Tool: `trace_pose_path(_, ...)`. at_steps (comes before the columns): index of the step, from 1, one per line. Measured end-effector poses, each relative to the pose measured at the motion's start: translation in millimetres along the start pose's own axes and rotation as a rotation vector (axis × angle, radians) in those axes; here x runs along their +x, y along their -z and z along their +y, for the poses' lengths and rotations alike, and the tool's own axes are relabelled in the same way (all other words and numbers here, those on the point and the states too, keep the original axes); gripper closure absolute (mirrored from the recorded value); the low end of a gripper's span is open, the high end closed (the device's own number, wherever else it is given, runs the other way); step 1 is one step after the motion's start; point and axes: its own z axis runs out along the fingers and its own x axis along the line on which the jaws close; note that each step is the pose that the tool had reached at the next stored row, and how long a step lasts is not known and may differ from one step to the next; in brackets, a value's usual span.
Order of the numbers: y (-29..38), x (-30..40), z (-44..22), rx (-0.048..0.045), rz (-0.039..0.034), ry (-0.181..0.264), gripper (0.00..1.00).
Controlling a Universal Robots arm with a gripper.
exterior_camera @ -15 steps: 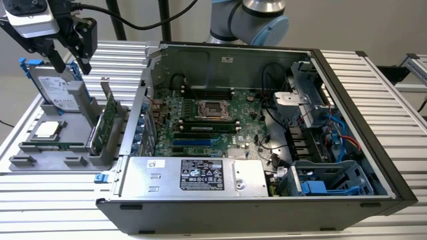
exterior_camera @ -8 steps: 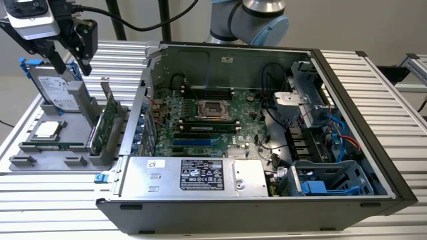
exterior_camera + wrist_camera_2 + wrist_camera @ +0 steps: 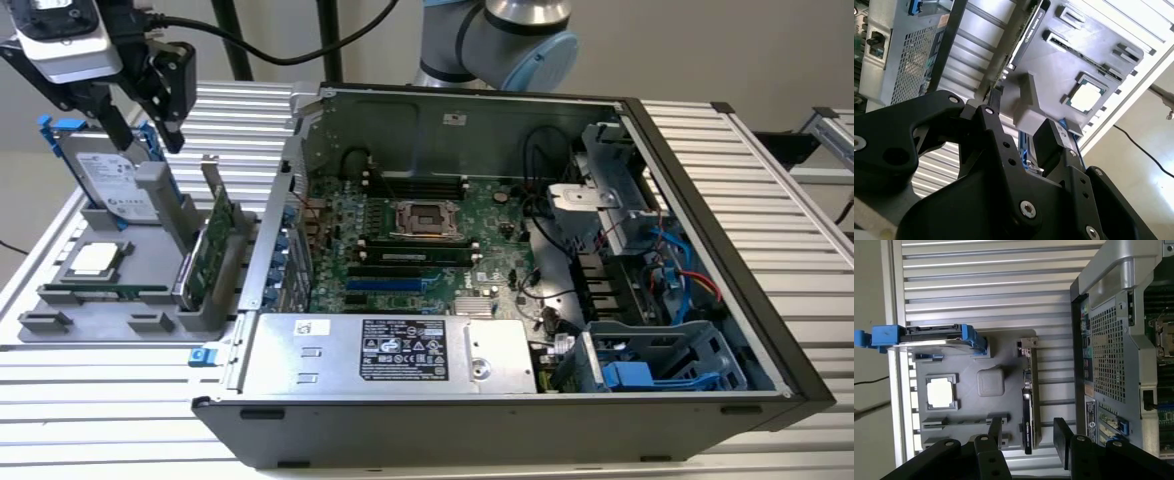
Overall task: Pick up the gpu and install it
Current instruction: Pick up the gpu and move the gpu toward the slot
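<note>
Plainly, at nine o'clock in the exterior view, the silver hard drive (image 3: 118,185) stands in the grey holder (image 3: 94,325). The gripper (image 3: 147,140) hangs at eleven o'clock from the gpu (image 3: 216,245), its claw wide and empty. The gpu stands on edge in the holder, and the open computer case (image 3: 467,440) sits at its three o'clock.

Bright, even light, soft shadows, perhaps from overhead.
</note>
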Motion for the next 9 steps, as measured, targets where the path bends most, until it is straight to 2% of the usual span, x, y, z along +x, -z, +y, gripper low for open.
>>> trace_pose_path(9, -3.7, 0.0, -0.2, 0.0000, 0.0002, 0.000, 0.00)
